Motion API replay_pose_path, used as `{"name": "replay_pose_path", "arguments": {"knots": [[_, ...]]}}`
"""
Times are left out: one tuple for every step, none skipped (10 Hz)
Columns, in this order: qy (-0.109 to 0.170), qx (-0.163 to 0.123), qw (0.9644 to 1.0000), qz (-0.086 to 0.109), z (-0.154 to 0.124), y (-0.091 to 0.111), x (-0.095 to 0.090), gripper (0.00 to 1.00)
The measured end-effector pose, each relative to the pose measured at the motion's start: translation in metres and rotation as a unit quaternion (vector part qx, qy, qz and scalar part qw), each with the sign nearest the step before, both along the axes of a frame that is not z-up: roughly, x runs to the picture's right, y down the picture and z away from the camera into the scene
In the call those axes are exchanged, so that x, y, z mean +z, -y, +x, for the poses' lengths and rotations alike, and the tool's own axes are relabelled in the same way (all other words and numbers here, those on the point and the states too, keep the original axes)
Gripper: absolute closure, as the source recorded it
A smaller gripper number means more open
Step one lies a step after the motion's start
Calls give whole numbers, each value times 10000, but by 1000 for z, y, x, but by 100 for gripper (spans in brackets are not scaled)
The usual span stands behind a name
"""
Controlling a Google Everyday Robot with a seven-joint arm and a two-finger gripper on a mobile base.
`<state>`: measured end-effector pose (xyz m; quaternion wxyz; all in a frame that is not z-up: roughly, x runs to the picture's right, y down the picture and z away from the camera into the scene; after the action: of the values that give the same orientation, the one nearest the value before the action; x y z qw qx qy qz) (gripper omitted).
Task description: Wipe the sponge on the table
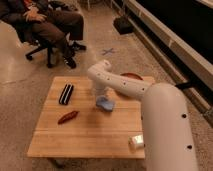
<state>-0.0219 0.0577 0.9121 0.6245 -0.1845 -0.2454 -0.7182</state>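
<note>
1. The sponge [106, 105] lay on the table [90, 135], near the middle of the pale plank top and a little toward its far right part. It was a small light-blue pad sitting low on the wood.
2. The gripper [102, 97] hung straight down from the bent white arm [120, 84], its tip right at the sponge's far left edge and seemingly touching it. From where I stood, I could not tell whether the tool was spread, pressed together or pinching the pad.
3. I judged the sponge to be light and soft. It would squash under a push, fold if nipped at a corner, and drag on bare wood rather than slide freely.
4. The safest hold seemed to be across its short width near the middle. Modest downward pressure would keep the pad flat against the planks instead of rolling under the tool.
5. With the tool at the pad, the scene fitted a stroke under way as well as a hold just being let go. I could not settle which.
6. Everything else sat well apart from the sponge: a black block [66, 94] to the left, a reddish-brown object [67, 117] nearer the front, a white packet [136, 142] at the near right edge, and a reddish dish [132, 76] behind the arm. A seated person [45, 20] was beyond the table.
</note>
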Motion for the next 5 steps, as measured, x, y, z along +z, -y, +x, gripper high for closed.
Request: {"name": "replay_pose_path", "arguments": {"knots": [[19, -15, 10000, 14, -1, 3, 1, 69], [41, -36, 10000, 25, -7, 4, 2, 69], [64, -58, 10000, 40, -17, 5, 3, 69], [89, -83, 9999, 52, -31, 6, 5, 69], [91, -77, 9999, 64, -33, 8, 5, 69]]}}
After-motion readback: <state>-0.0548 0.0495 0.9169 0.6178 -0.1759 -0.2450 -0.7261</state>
